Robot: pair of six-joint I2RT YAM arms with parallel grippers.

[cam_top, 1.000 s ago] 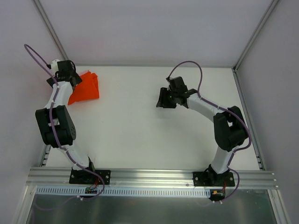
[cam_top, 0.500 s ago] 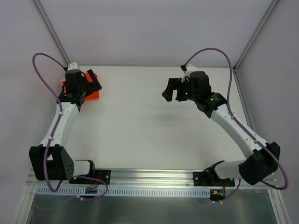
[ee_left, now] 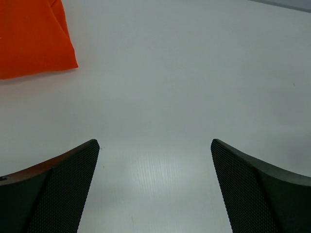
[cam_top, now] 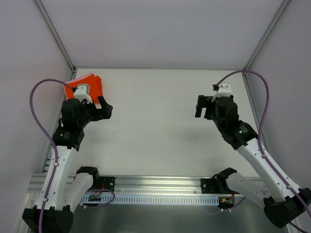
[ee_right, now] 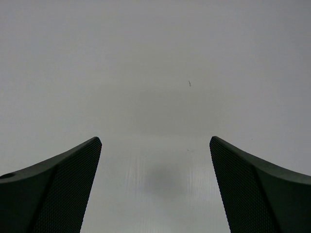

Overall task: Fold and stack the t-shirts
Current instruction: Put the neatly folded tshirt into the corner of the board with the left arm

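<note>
- A white tabletop (cam_top: pixel 155 126) sits inside pale walls, with aluminium posts (cam_top: pixel 54 35) rising at the far corners.
- We see the orange-red shirt (cam_top: pixel 93 83) at the far left corner of the tabletop, lying as a flat folded shape. In the top view its near edge is hidden behind the left arm's wrist.
- In the left wrist view the shirt (ee_left: pixel 30 40) fills the upper left corner, flat on the surface and well apart from the fingertips.
- The left jaws are spread wide just in front of the shirt, on its nearer, inward side. We see only white tabletop between them.
- The left arm (cam_top: pixel 68 136) reaches up along the left edge, with a purple cable (cam_top: pixel 35 104) looping beside it.
- Across the tabletop, the right arm (cam_top: pixel 243 138) leans inward from the right side.
- The right jaws are also spread wide, over the bare surface and its soft shadow (ee_right: pixel 163 179).
</note>
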